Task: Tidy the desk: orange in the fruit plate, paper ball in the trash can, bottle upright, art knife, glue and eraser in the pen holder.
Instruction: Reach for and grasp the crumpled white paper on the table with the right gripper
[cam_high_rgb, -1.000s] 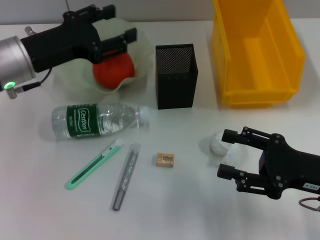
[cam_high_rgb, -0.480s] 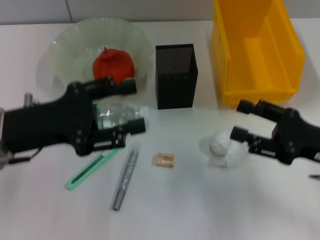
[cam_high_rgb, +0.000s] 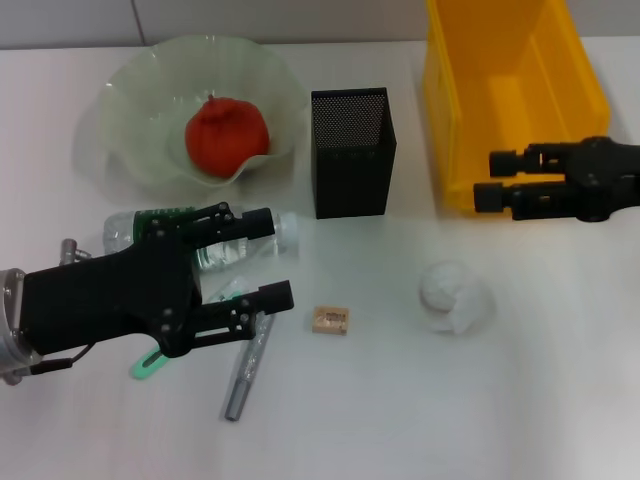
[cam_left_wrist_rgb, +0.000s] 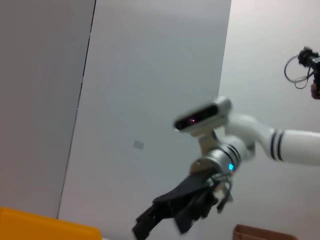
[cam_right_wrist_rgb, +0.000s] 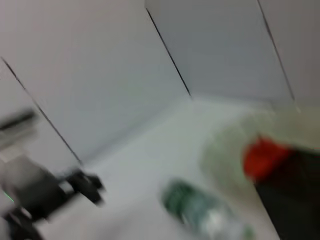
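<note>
Orange (cam_high_rgb: 226, 136) in fruit plate (cam_high_rgb: 130, 110). Left end effector (cam_high_rgb: 262, 258) spread wide over lying bottle (cam_high_rgb: 205, 240). Right end effector (cam_high_rgb: 490, 178) released, empty, beside trash can (cam_high_rgb: 512, 100); paper ball (cam_high_rgb: 452, 297) on tabletop (cam_high_rgb: 400, 400).

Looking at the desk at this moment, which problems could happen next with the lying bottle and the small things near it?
The left gripper is open over the bottle, which lies on its side near the art knife and glue. A round bottle may roll if it is pinched off-centre, and it could push those items. The gripper could also catch the art knife beneath it. The right gripper is open by the trash can, away from the paper ball.
</note>
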